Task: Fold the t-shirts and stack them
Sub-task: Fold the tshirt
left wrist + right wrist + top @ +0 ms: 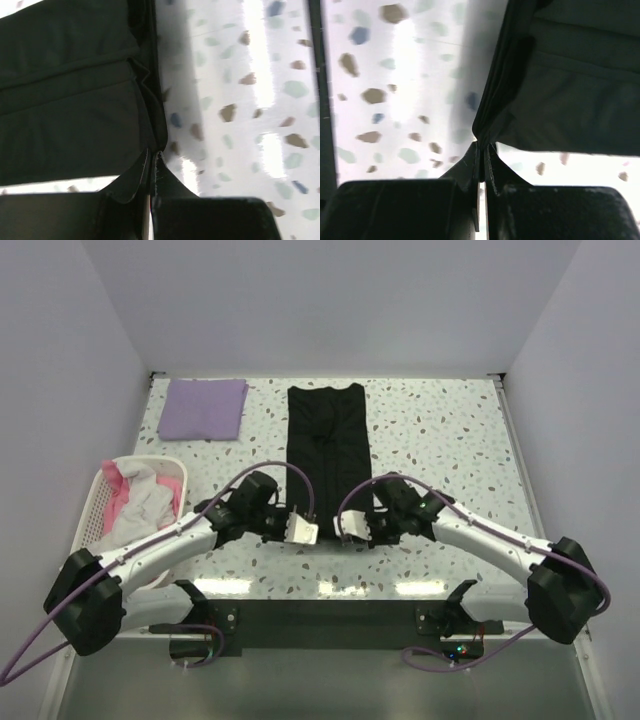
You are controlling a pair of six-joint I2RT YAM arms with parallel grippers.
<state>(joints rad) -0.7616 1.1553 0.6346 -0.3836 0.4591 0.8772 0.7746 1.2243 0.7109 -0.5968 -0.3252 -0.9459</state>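
Two grips, one hem: left end effector (302,531) and right end effector (352,528) pinch shut the near corners of the black t-shirt (327,440), which stretches lengthwise straight away.

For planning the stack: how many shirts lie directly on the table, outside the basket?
2. A folded purple shirt lies far left; a black shirt lies mid-table, its near edge pinched by left gripper and right gripper. The basket may hide more.
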